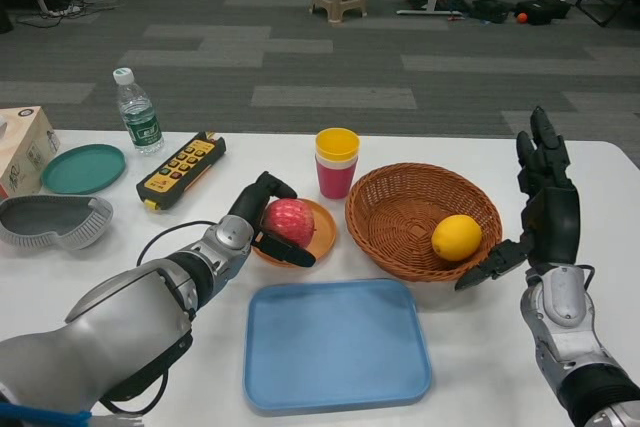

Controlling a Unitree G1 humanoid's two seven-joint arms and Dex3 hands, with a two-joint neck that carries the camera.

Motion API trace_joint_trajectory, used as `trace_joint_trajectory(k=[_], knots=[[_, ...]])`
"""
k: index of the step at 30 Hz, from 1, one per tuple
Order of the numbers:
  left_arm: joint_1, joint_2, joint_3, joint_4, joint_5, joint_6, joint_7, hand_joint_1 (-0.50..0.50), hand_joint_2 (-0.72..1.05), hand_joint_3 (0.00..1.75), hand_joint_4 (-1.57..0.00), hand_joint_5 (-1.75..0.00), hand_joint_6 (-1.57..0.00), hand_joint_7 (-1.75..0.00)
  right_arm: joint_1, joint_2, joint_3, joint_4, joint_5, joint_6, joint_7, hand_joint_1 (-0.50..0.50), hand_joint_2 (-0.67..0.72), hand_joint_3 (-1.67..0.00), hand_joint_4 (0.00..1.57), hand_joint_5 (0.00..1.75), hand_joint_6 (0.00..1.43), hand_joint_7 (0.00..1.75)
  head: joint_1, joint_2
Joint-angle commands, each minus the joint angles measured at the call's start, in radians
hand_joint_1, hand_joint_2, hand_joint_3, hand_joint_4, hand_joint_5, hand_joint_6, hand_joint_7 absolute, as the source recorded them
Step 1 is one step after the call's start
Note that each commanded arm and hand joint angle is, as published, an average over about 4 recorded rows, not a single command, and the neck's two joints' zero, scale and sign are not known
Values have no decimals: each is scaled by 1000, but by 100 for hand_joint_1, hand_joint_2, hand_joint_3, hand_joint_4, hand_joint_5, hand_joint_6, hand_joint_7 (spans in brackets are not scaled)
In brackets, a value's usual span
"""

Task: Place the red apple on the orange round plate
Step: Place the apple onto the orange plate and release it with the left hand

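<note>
In the head view, you have the red apple (pixel 289 221) sitting on the orange round plate (pixel 324 237), which lies on the white counter (pixel 120 267) between the stack of cups (pixel 337 160) and the blue tray (pixel 337 342). Treat the apple as a firm, smooth, rounded piece of moderate weight: it will not deform under the fingers, but its waxy skin can slip and it will roll if nudged off centre, so any hold belongs across its widest part, from opposite sides. Your left hand (pixel 262 222) is wrapped about the apple's left flank, one finger arched over the top and another lying low along the front at the plate's rim; contact appears maintained, and I judge this as a hold on the fruit, not a release. Your right hand (pixel 535 217) stands upright beside the wicker basket (pixel 400 227), fingers pointing up and holding nothing; the lemon (pixel 457 237) in that basket is not touched. My judgement: the apple looks seated, so opening the left hand gently, without dragging it, is the point of risk.
</note>
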Motion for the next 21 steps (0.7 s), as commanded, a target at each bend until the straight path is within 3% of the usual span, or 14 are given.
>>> trace_joint_trajectory(k=[1, 10, 21], knots=[[-19, 1, -5, 15, 2, 22, 10, 50, 18, 7, -52, -175, -50, -171, 10, 2, -10, -4, 3, -6, -5, 21, 72, 0, 0, 0, 0, 0, 3, 0], [-21, 5, -6, 19, 11, 54, 13, 50, -13, 9, -41, -175, -44, -173, 10, 7, -7, 0, 3, -6, -5, 21, 72, 0, 0, 0, 0, 0, 14, -1], [-21, 7, 2, 19, 9, 57, 14, 50, -28, 2, -19, -175, -26, -168, 10, 9, -7, 1, 3, -6, -5, 22, 72, 0, 0, 0, 0, 0, 5, 1]])
